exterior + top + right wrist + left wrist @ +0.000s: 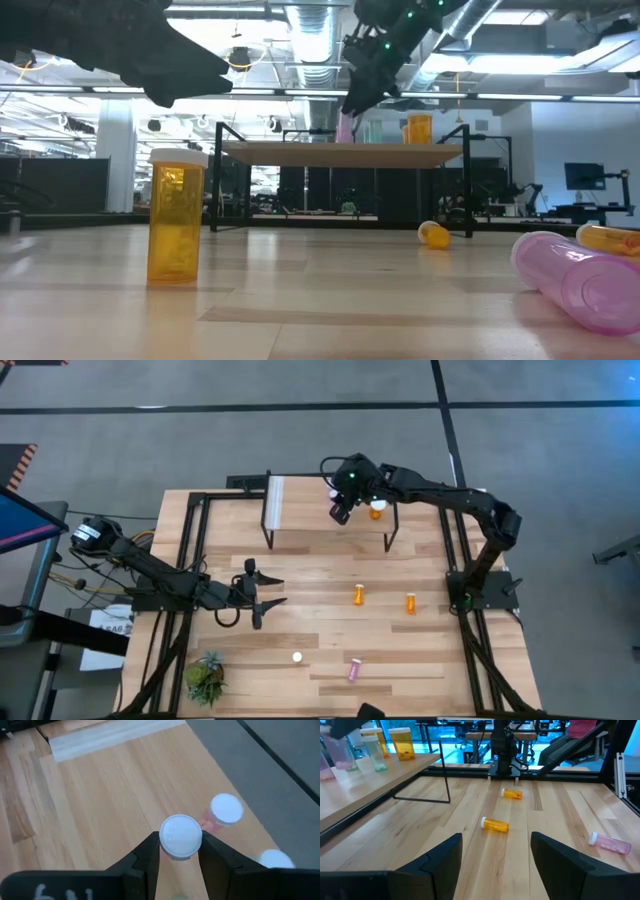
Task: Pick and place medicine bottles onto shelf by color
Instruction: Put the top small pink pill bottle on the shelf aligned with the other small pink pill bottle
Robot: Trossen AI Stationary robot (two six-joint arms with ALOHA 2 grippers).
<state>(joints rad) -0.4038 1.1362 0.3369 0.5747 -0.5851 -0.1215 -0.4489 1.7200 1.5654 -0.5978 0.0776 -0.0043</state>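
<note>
While sorting by color, right hand grips a white-capped bottle over the shelf.
Pink bottle stands just beside — likely its group; left hand waits open above the bench.

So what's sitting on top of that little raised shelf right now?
On the shelf stand two orange bottles, two teal bottles and a pink one. The right gripper holds a white-capped bottle above it, covering what is underneath.
</note>
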